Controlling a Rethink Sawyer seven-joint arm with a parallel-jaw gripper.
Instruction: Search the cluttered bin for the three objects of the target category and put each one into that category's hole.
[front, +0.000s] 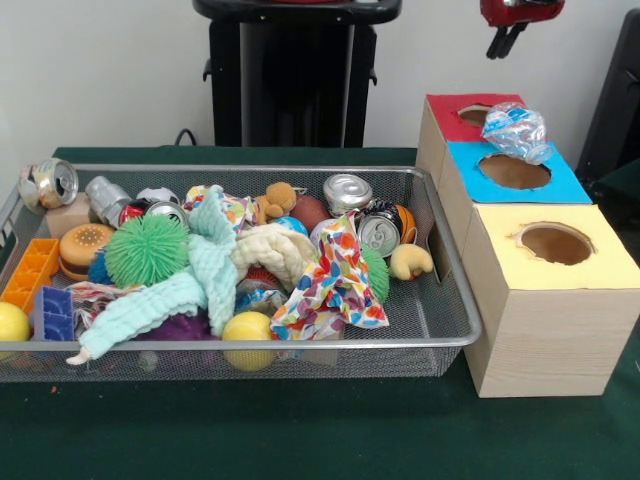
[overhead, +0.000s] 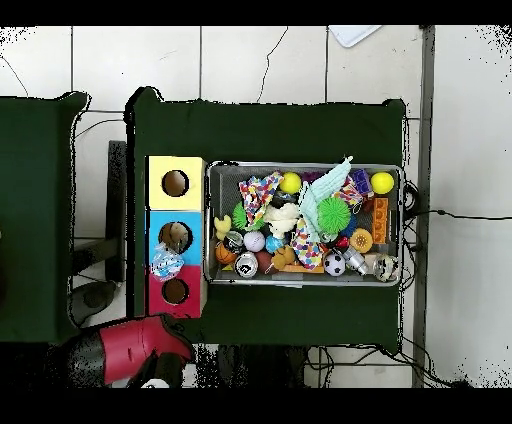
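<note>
front view: crumpled water bottle (front: 516, 130) lies on the box tops, straddling the red surround and the blue-surround hole (front: 514, 171) at its far edge. wire bin (front: 440, 340) holds cans, balls, cloths. gripper (front: 508, 40) at top edge, jaws' state unreadable. overhead view: bottle (overhead: 166, 264) between red and blue squares; red arm (overhead: 130, 348) at the surface's robot-side corner.

Silver wire mesh bin (front: 440, 335), clear bottle (front: 516, 130) with blue-and-white label, bright blue surround (front: 560, 185) around dark hole, red surround (front: 445, 105), yellow surround (front: 610, 265), pale wood boxes (front: 560, 345), spiky green ball (front: 146, 250), multicoloured patterned cloth (front: 335, 285), dark green table (front: 300, 430)
</note>
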